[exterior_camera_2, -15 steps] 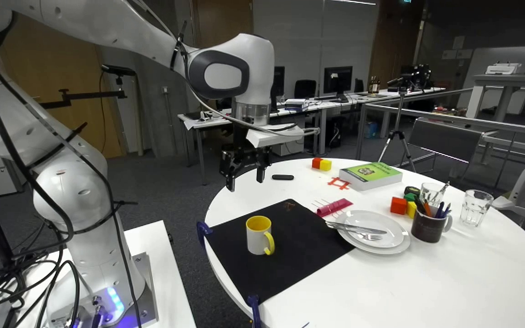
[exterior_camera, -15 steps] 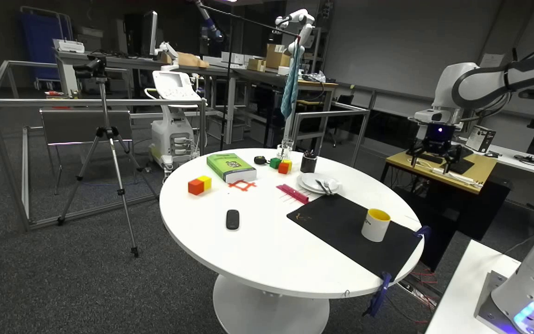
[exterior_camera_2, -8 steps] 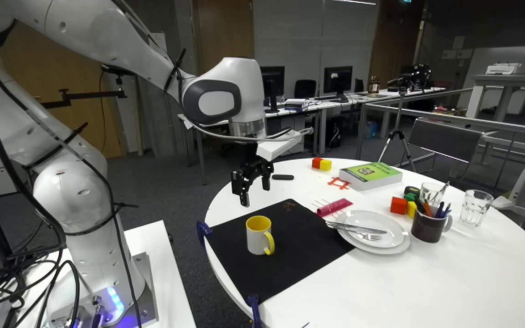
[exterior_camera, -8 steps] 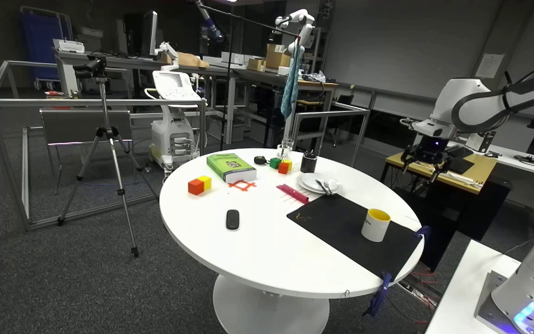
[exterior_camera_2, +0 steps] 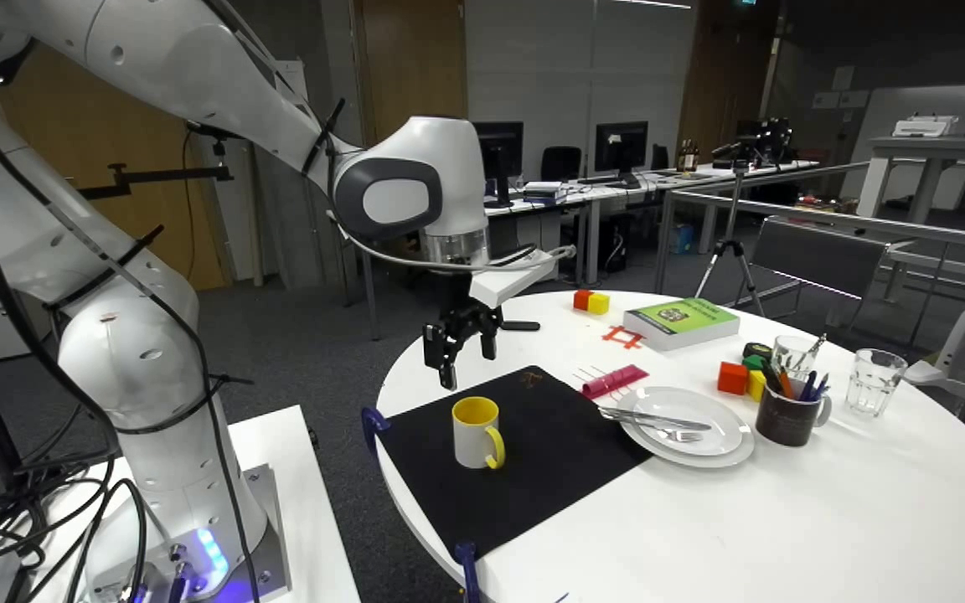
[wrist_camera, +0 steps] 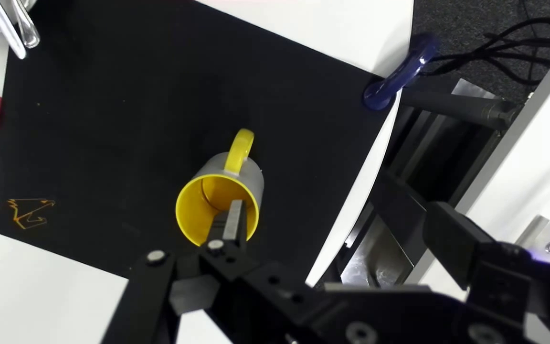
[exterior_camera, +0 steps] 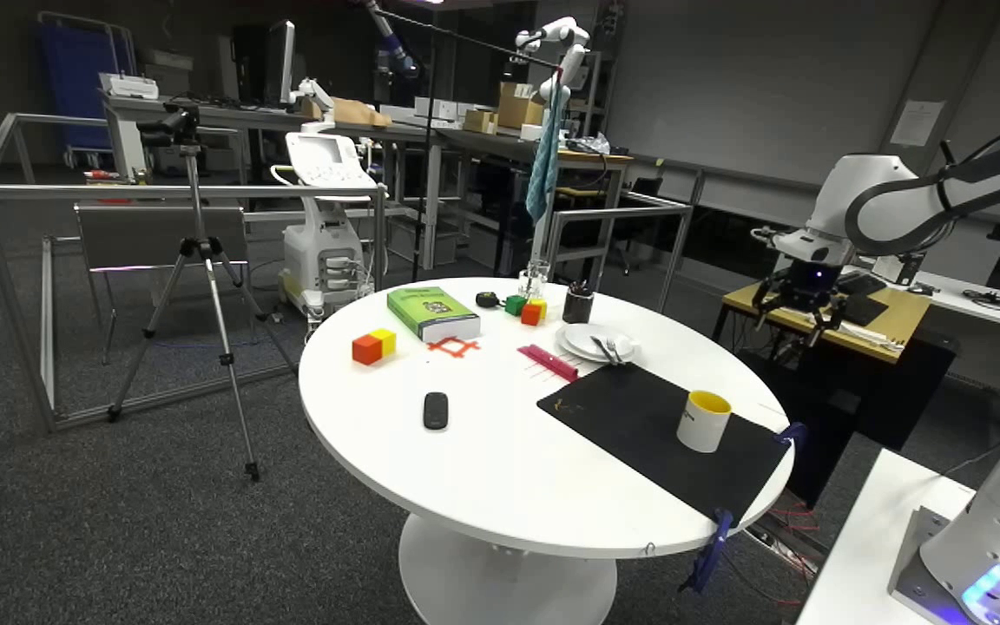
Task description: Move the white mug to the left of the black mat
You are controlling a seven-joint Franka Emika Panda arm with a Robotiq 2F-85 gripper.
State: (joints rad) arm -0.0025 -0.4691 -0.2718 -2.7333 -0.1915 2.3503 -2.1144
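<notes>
Small white cylindrical mug with yellow inside and yellow handle (exterior_camera_2: 472,444): upright on the large, thin, black rectangular mat (exterior_camera_2: 566,444), nearer the mat's clamped edge than the opposite one. Mat lies flat on the round white tabletop (exterior_camera_2: 826,528); dark blue clamps (exterior_camera_2: 374,419) at two of its corners, on the rim. Black two-fingered gripper (exterior_camera_2: 468,365) at the end of the white jointed arm (exterior_camera_2: 459,167), tips downward, fingers spread well apart. Both exterior views show a gap between gripper and mug. Wrist view: one finger overlaps the mug's mouth along the line of sight; handle on the far side of the mouth from that finger. At the mat's opposite end: stacked round white plates (exterior_camera_2: 734,450), metal knife (exterior_camera_2: 654,417) and metal fork (exterior_camera_2: 682,435) across them, ends reaching over the mat. Ridged pinkish-red strip (exterior_camera_2: 614,381) just beside the mat. Past the plates, a dark brown mug of pens (exterior_camera_2: 786,421), red block (exterior_camera_2: 732,378) near it. Elsewhere on the table: thick green-covered book (exterior_camera_2: 683,316), orange-red hash-shaped frame (exterior_camera_2: 632,342) beside it, small black oblong handset (exterior_camera: 436,411) well apart from both.
</notes>
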